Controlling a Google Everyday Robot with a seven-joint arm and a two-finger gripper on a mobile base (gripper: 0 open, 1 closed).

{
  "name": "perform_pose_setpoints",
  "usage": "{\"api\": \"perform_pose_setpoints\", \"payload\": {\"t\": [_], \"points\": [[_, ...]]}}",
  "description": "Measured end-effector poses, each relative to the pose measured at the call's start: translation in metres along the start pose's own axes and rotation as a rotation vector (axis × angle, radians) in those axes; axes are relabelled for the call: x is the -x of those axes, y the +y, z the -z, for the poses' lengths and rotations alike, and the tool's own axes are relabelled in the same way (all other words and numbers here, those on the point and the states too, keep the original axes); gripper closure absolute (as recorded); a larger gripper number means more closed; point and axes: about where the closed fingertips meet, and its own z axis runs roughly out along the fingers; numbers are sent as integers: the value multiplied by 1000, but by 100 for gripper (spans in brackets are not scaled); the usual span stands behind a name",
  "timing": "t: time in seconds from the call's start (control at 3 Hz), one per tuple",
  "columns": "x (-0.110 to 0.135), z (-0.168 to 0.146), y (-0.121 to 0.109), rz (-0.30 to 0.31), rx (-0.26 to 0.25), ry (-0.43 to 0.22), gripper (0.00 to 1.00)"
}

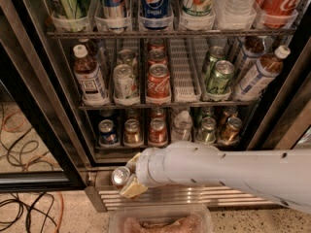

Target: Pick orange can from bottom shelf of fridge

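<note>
- The end effector [127, 176] is hanging just in front of the ribbed base panel [204, 195] of the fridge [58, 115], below the bottom shelf [170, 144]. Its cream fingers [132, 189] are pinching a small can by its sides.
- I am taking that can to be the orange can [120, 175]. Its silver top is facing the camera and the fingers are hiding most of the body, so the colour is my judgement. It is sitting outside the shelf, apart from the rows.
- I am rating slip as the main risk. The can is roughly upright in the grip, and a quick swing could be letting the smooth aluminium turn or drop.
- The white arm [218, 171] is crossing low in front of the panel. A careless lift could be knocking the shelf edge or the front cans.
- The bottom shelf lanes are holding a blue can [107, 130], a brown can [131, 130], a red can [158, 128], a clear bottle [182, 124], a green can [208, 128] and an amber can [231, 128].
- A clear tub [116, 221] is sitting directly below the arm, holding something pinkish that I am unable to identify. A dropped can would probably be landing in or beside it.
</note>
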Motion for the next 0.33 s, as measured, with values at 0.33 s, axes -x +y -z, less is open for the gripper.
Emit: {"api": "perform_pose_setpoints", "payload": {"t": [0.33], "points": [[0, 0, 0, 0, 0, 0, 100]]}}
